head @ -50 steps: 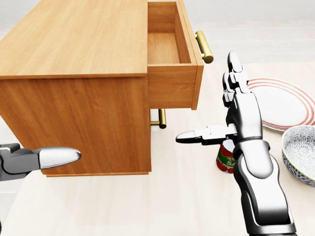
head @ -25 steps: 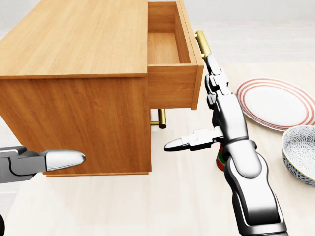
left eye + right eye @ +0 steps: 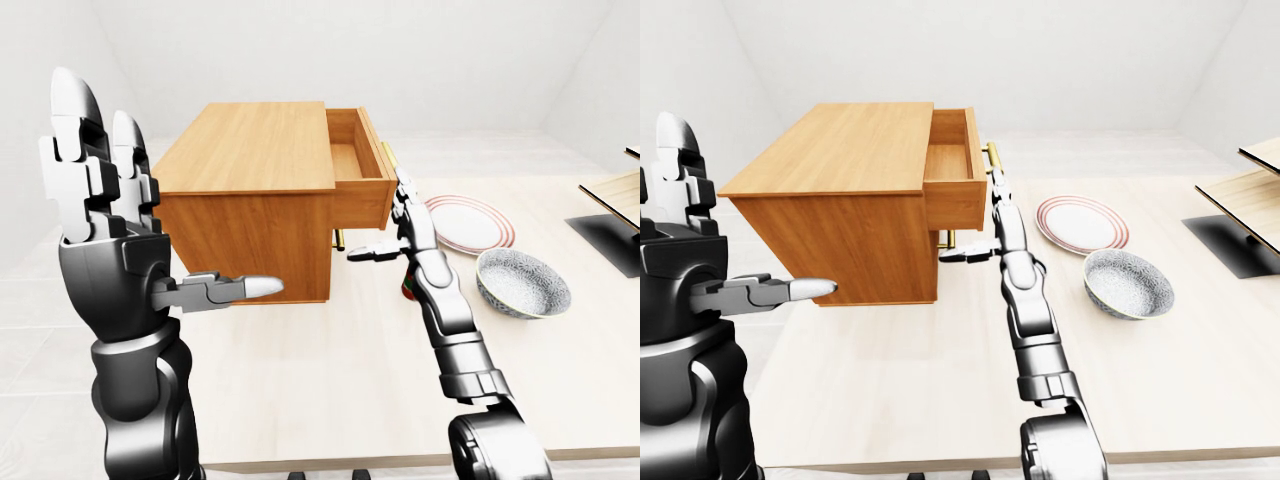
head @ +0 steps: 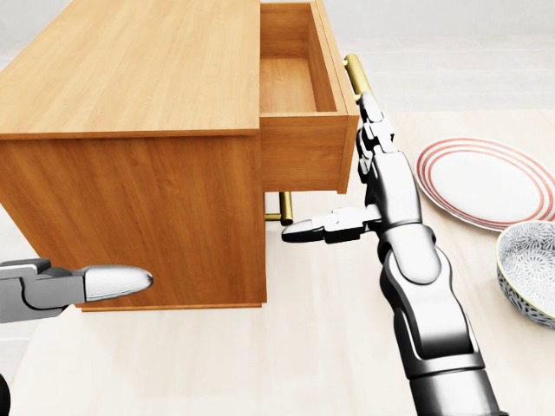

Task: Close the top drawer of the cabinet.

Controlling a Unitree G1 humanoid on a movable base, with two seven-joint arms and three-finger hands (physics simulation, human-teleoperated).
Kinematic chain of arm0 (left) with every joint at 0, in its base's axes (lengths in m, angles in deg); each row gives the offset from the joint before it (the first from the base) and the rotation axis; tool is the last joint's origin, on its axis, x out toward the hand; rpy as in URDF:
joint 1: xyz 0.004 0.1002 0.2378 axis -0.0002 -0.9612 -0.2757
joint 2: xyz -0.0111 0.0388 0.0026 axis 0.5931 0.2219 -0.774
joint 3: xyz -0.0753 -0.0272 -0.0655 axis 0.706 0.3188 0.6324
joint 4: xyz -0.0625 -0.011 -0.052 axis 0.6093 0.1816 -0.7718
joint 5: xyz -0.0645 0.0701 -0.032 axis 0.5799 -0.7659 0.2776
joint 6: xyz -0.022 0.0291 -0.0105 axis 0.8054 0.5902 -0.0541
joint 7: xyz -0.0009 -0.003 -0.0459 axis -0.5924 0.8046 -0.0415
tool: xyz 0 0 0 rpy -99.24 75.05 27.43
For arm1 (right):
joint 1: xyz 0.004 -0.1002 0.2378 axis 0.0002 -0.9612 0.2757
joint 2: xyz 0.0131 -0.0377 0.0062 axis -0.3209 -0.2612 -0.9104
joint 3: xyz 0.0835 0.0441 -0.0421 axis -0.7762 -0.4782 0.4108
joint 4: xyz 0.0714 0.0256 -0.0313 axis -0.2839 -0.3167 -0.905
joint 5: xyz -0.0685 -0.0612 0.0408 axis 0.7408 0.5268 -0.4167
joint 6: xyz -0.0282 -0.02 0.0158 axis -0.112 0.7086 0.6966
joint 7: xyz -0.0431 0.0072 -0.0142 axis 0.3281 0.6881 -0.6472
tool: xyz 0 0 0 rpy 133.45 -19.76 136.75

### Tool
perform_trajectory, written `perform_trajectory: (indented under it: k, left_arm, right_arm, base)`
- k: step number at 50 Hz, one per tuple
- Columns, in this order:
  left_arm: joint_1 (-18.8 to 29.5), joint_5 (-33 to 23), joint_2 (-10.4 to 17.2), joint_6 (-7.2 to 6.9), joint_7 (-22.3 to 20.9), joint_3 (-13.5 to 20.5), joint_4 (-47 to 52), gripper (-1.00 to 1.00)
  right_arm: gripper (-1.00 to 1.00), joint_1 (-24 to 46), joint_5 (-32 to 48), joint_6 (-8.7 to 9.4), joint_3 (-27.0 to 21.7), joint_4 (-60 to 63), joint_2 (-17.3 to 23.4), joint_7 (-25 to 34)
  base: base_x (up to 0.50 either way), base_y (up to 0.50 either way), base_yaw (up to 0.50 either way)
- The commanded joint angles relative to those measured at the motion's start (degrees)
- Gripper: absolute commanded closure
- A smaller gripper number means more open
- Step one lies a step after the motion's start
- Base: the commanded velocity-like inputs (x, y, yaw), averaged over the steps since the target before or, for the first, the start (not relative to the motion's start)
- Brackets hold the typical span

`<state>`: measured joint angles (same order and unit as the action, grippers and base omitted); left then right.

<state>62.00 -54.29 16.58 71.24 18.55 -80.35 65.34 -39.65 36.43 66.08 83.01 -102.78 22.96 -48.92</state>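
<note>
The top drawer (image 4: pixel 303 95) sticks out to the right of the cabinet (image 4: pixel 139 130), which sits on the pale worktop (image 4: pixel 329 347) at the left of the head view; drawer approx half out, inside looks empty. It's a rigid wooden box, prob light, and should slide straight in w/o much force; nothing fragile about it. No grip needed: best contact is a flat push on the drawer front (image 4: pixel 349 130), near the brass handle (image 4: pixel 357 76), pushing leftward along the slide. Pushing off-centre might skew it, so aim mid-panel. The right hand (image 4: pixel 368 186) is spread, not pinching anything: its 2 long fingers (image 4: pixel 375 117) point up along the drawer front just below the handle, touching or just beside it (can't tell which), thumb jutting left under the drawer toward the lower handle (image 4: pixel 284 208). The left hand (image 3: pixel 105 215) is also spread and holds nothing, raised near the camera at the left, well apart from the cabinet. A striped plate (image 4: pixel 486 182) and a patterned bowl (image 4: pixel 529 269) lie to the right, clear of the push path. Vs 1 s ago: the right hand has moved left and farther, from beside the plate up to the drawer front; a small can it then half hid is now fully hidden in the head view. Drawer itself hasn't moved yet.
</note>
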Motion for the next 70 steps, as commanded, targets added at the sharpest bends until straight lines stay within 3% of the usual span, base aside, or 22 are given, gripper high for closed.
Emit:
perform_trajectory:
  k: [1, 14, 23, 32, 35, 45, 49, 51, 57, 67, 70]
  left_arm:
    - [-0.14, 0.33, 0.13, 0.0, 0.28, 0.12, 0.0, -1.0]
    - [-0.13, 0.31, 0.11, 0.0, 0.26, 0.12, 0.0, -1.0]
    - [-0.26, -0.12, 0.24, 0.0, 0.22, -0.21, -0.21, -1.0]
    - [-0.77, -0.42, 0.14, 0.0, -0.23, -0.4, 0.09, -1.0]
    - [-0.84, -0.57, 0.09, 0.0, -0.34, -0.54, -0.09, -1.0]
    - [-0.83, -0.93, 0.03, 0.0, -0.73, -0.75, 0.01, -1.0]
    - [-0.79, -1.14, 0.04, 0.0, -0.84, -0.86, 0.04, -1.0]
    - [-0.85, -1.24, 0.01, 0.0, -0.9, -0.91, -0.06, -1.0]
    - [-1.0, -1.39, -0.09, 0.0, -1.1, -0.89, -0.29, -1.0]
    - [-1.18, -1.74, -0.2, 0.0, -1.29, -1.13, 0.07, -1.0]
    - [-1.01, -1.73, -0.22, 0.0, -1.38, -0.98, 0.39, -1.0]
  right_arm:
    - [-1.0, 2.51, -1.5, 0.0, -0.59, -1.45, 0.42, -1.32]
    - [-1.0, 2.5, -1.76, 0.0, -0.35, -1.47, 0.59, -1.49]
    - [-1.0, 7.61, -1.6, -0.07, 1.45, -12.05, -1.41, -1.15]
    - [-1.0, 9.65, -0.97, -4.64, 2.09, -19.71, -2.94, -0.95]
    - [-1.0, 10.79, -0.96, -4.27, 2.23, -20.07, -3.33, -0.92]
    - [-1.0, 13.2, -0.5, -6.83, 2.73, -24.88, -4.58, -0.51]
    - [-1.0, 14.01, 0.03, -6.75, 3.29, -25.68, -5.18, -0.42]
    - [-1.0, 14.41, 0.18, -7.96, 3.25, -27.34, -5.43, -0.35]
    - [-1.0, 15.0, 0.61, -7.32, 3.57, -27.23, -6.14, -0.25]
    - [-1.0, 15.59, 1.54, -8.14, 4.37, -28.87, -7.66, 0.44]
    - [-1.0, 16.22, 1.81, -9.68, 4.45, -31.31, -8.16, 0.61]
  base:
    - [0.0, 0.0, 0.0]
    - [0.0, 0.0, 0.0]
    - [0.0, 0.0, 0.0]
    - [0.01, 0.0, 0.0]
    - [0.01, 0.0, 0.0]
    - [0.0, 0.0, 0.0]
    - [0.01, 0.0, 0.01]
    - [0.01, 0.0, 0.01]
    - [0.01, 0.0, 0.01]
    - [0.01, 0.0, 0.0]
    - [0.01, 0.0, 0.0]
